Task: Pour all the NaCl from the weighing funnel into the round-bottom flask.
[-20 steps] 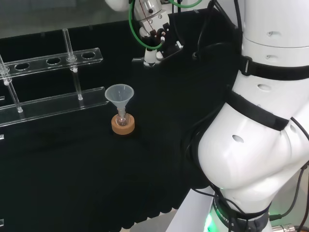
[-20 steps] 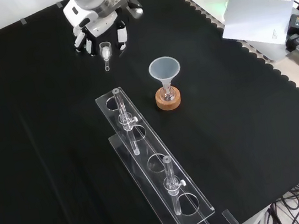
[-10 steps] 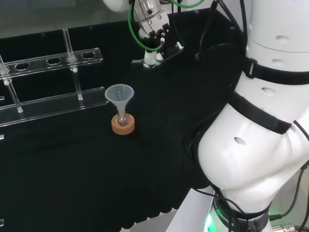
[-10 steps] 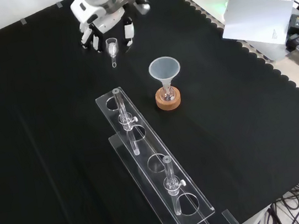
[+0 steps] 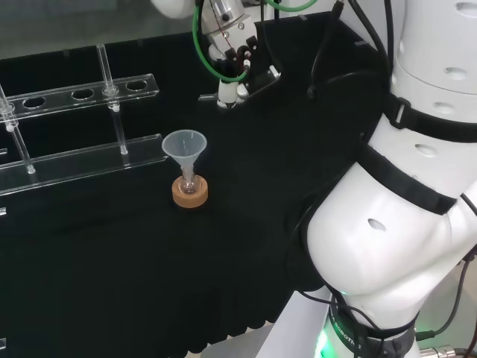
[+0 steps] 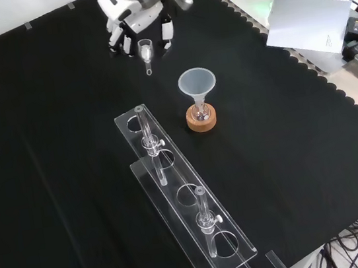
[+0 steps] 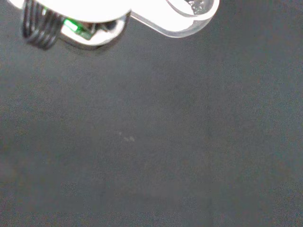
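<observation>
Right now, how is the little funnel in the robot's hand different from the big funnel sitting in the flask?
The weighing funnel is small and held up above the cloth by the hand. The big funnel is much wider and stands upright in the round-bottom flask on its cork ring. Both are see-through.

the hand (image 5: 232, 46) hangs near the far edge of the black cloth (image 5: 112, 246), its fingers (image 5: 226, 93) pointing down and curled round a small clear piece, the weighing funnel (image 5: 211, 97), whose thin end juts out to the left of the fingertips. below and to the left of the fingers, well apart from them, a clear plastic funnel (image 5: 184, 147) sits in a small flask (image 5: 189, 183) on a cork ring (image 5: 189, 194). farther left of the fingers stands a clear rack (image 5: 78, 127). green cable (image 5: 200, 37) loops above the fingers.
</observation>
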Controlling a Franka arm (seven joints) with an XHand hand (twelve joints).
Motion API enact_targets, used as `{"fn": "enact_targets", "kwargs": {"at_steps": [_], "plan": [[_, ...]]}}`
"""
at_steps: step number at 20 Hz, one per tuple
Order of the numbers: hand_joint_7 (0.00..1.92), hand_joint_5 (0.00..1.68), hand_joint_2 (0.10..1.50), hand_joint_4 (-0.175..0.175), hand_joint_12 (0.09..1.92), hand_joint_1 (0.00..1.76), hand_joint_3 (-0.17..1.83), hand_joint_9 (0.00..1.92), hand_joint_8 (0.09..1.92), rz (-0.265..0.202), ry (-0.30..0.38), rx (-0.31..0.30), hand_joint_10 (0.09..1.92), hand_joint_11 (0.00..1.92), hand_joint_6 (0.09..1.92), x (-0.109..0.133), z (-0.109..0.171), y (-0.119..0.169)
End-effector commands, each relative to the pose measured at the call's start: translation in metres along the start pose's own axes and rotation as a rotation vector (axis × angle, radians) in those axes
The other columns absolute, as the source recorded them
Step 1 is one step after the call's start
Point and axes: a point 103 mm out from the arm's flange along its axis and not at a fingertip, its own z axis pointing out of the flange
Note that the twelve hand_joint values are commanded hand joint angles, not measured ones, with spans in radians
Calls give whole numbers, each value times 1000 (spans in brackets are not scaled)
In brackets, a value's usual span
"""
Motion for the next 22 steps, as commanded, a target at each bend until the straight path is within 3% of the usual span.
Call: {"fn": "enact_targets", "kwargs": {"at_steps": [1,14,22], "plan": [[481,1312,648,175,1058,1131,637,871,704,5,-37,10,417,804,595,23,-11,-52],[474,1308,650,175,1049,1130,636,866,705,4,-87,37,413,807,601,31,-4,-82],[469,1306,650,175,1046,1130,636,864,705,-21,-174,17,411,808,606,44,-4,-88]]}}
